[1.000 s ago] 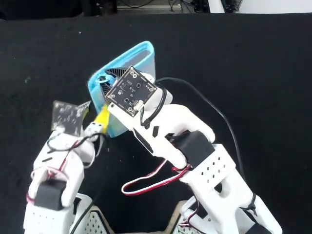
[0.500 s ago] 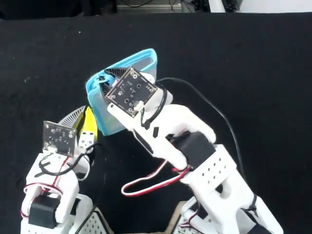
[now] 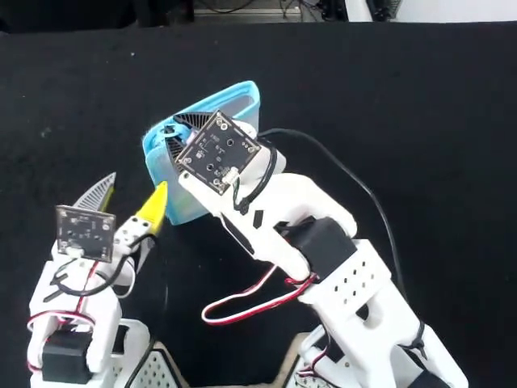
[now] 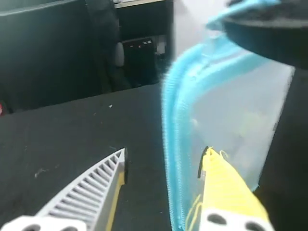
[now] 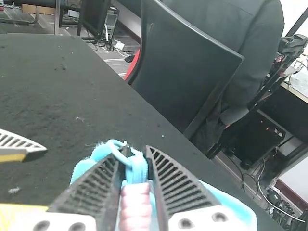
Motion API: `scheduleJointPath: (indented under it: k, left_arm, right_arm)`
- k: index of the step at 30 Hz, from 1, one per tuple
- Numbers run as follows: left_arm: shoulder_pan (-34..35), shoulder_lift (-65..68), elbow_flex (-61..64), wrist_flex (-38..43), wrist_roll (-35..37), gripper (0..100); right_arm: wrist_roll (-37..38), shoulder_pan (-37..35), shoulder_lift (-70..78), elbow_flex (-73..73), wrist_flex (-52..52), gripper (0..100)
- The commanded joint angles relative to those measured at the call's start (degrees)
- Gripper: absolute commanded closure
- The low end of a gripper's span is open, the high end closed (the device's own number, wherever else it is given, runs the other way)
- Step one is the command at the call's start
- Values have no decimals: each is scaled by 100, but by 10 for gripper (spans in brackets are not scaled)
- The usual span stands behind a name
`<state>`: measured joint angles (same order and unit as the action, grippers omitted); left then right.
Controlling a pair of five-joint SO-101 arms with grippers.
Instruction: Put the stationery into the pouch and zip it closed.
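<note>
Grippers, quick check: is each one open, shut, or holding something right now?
Left gripper: open, gripping nothing, close beside the pouch.
Right gripper: shut on the pouch's blue edge.

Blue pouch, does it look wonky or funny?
Yes. The light-blue see-through zip pouch is held up tilted rather than lying flat, because the right tool pinches its blue end. The left tool is open beside it.
</note>
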<state>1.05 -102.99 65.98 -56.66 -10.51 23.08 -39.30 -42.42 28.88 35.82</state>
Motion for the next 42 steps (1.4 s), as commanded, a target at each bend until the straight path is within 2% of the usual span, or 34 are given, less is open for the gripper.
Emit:
scheduleJointPath:
  k: [1,9,16,21,28,36,39,42]
  left_arm:
    - [-224,70,-365,114,-114,736]
    - [-180,1609,-145,1380,-114,736]
    - [-409,2497,-787,1459,123,737]
    - [-453,2734,-822,1521,141,740]
    - [-558,2778,-382,2497,571,740]
    - [-857,2725,-101,2505,765,745]
    - [-831,2725,-92,2268,774,816]
    - [-866,2716,-145,1969,774,935]
  right_arm:
    - [26,88,4,-119,-185,987]
    - [26,88,4,-119,-176,987]
    - [26,105,4,-119,-185,987]
    - [26,105,4,-119,-185,987]
    - [26,105,4,-119,-176,987]
    - [26,105,4,-119,-185,987]
    - [26,114,4,-119,-185,987]
    - [26,229,4,-119,-202,987]
